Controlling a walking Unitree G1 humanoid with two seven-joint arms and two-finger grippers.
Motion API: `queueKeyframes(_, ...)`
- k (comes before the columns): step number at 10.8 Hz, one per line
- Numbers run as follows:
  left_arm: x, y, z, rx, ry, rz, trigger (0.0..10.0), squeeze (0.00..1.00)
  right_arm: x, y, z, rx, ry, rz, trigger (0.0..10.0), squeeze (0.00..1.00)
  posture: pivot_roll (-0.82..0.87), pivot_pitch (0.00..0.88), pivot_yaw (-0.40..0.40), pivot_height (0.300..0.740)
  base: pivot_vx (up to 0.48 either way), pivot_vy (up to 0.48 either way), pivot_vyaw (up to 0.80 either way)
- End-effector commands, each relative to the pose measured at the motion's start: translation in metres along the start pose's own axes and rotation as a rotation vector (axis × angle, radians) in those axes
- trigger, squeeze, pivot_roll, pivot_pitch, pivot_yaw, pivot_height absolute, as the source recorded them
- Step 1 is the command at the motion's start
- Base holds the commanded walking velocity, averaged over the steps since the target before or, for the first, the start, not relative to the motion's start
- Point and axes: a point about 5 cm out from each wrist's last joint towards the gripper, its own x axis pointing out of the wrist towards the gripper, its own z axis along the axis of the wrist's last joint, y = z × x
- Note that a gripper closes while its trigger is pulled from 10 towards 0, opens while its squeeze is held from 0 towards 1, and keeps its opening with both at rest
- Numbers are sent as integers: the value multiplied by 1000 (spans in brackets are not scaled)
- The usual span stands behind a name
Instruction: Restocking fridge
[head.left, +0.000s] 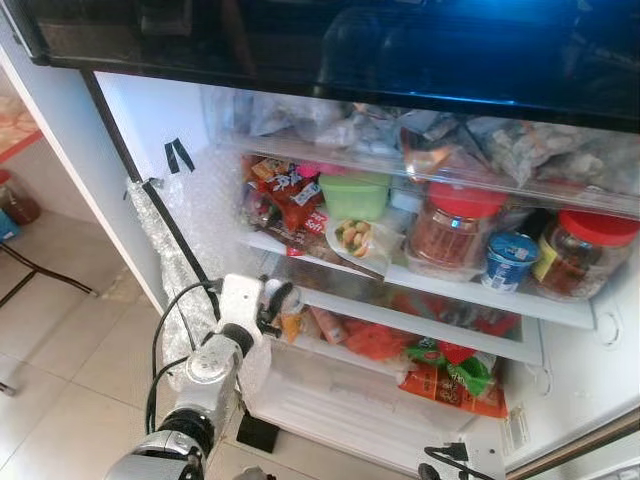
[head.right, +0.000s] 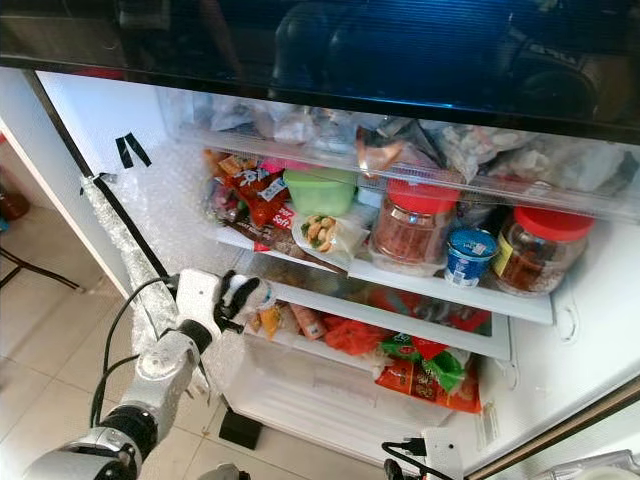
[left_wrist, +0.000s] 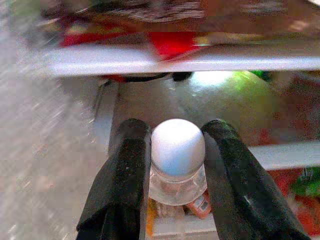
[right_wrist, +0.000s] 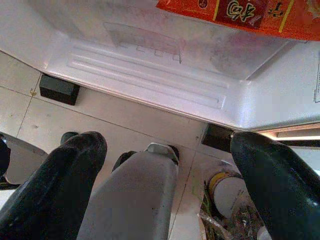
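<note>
My left gripper (head.left: 279, 301) reaches into the open fridge at the left end of the lower shelf (head.left: 420, 330). It is shut on a small clear bottle with a round white cap (left_wrist: 177, 146), which sits between the two black fingers (left_wrist: 125, 175). Orange and red snack packets (head.left: 440, 378) lie on the shelf just beyond the bottle. My right gripper (right_wrist: 167, 150) hangs low in front of the fridge's bottom edge, open, with nothing between its fingers.
The upper shelf holds two red-lidded jars (head.left: 455, 228), a blue-lidded cup (head.left: 510, 258), a green tub (head.left: 355, 195) and red packets (head.left: 290, 195). A bubble-wrapped fridge wall (head.left: 165, 245) stands at left. A white bottom drawer (head.left: 330, 405) juts out over the tiled floor (head.left: 70, 340).
</note>
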Motion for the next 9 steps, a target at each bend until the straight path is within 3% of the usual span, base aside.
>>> queueKeyframes(1, 2, 1, 7, 85, -34, -31, 10000, 0, -2, -2, -4, 13, -3, -7, 10000, 0, -49, 53, 21, 677, 0, 0, 0)
queueKeyframes(3, 2, 9, 9, 157, -35, 11, 10000, 0, -3, -4, -5, 6, -4, -3, 10000, 0, -60, 61, 17, 677, 0, 0, 0)
queueKeyframes(6, -1, 22, 6, 176, -3, 122, 10000, 0, -5, -6, -6, 4, -17, -6, 10000, 0, -90, 75, 10, 677, 0, 0, 0)
queueKeyframes(8, -10, 26, -15, 69, 127, 189, 10000, 0, -6, -8, -6, 0, -18, -4, 10000, 0, -86, 77, 4, 677, 0, 0, 0)
queueKeyframes(9, -15, 26, -24, 86, 180, 184, 10000, 0, -6, -7, -6, -7, -13, 6, 10000, 0, -77, 77, 5, 677, 0, 0, 0)
